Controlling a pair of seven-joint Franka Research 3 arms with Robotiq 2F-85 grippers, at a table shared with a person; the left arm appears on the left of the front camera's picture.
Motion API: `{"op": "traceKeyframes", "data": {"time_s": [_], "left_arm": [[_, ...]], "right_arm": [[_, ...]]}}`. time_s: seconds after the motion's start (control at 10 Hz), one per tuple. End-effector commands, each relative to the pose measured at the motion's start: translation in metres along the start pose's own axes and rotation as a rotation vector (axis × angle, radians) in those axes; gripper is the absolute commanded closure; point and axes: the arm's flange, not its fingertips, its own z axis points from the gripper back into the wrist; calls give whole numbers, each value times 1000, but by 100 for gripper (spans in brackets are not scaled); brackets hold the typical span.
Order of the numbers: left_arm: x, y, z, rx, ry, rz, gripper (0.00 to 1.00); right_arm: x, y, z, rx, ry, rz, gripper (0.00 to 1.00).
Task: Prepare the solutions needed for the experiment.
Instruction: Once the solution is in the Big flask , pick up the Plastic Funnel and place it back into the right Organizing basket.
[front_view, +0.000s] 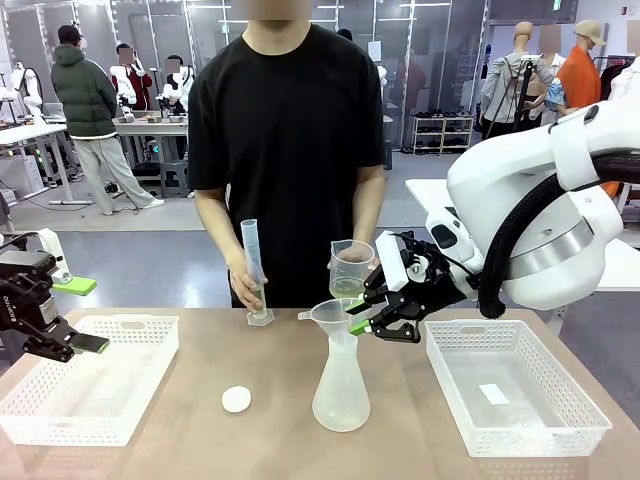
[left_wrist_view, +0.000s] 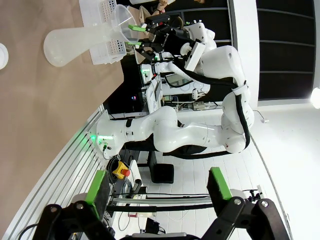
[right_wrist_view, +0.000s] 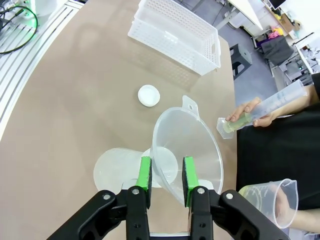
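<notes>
The solutions are pale yellow liquid in two clear vessels held by the person: a little at the bottom of a measuring cylinder (front_view: 259, 311) (right_wrist_view: 235, 124) and a little in a beaker (front_view: 348, 287) (right_wrist_view: 259, 194). A clear funnel (front_view: 330, 314) (right_wrist_view: 192, 135) sits in the neck of a conical flask (front_view: 340, 390) (right_wrist_view: 117, 167) at mid-table. My right gripper (front_view: 362, 320) (right_wrist_view: 166, 166) is part open astride the funnel's rim, one green pad outside the wall and one inside. At the far left my left gripper (front_view: 82, 315) (left_wrist_view: 157, 187) hangs open with nothing in it, over a basket.
A small white round stopper (front_view: 237, 399) (right_wrist_view: 148, 95) lies on the table left of the flask. White plastic baskets stand at the left (front_view: 120, 322) (right_wrist_view: 175, 35) and at the right (front_view: 500, 325). The person stands close behind the far edge.
</notes>
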Motion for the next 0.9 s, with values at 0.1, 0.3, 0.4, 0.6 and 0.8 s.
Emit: {"op": "traceKeyframes", "data": {"time_s": [0.1,0.3,0.4,0.6,0.8], "left_arm": [[-2,-1,2,-7,9,-7,0],[-2,-1,2,-7,9,-7,0],[-2,-1,2,-7,9,-7,0],[-2,-1,2,-7,9,-7,0],[-2,-1,2,-7,9,-7,0]], "right_arm": [[0,0,0,2,-1,2,67],[0,0,0,2,-1,2,67],[0,0,0,1,0,1,71],[33,16,19,-56,23,40,67],[49,17,39,-82,41,90,67]]}}
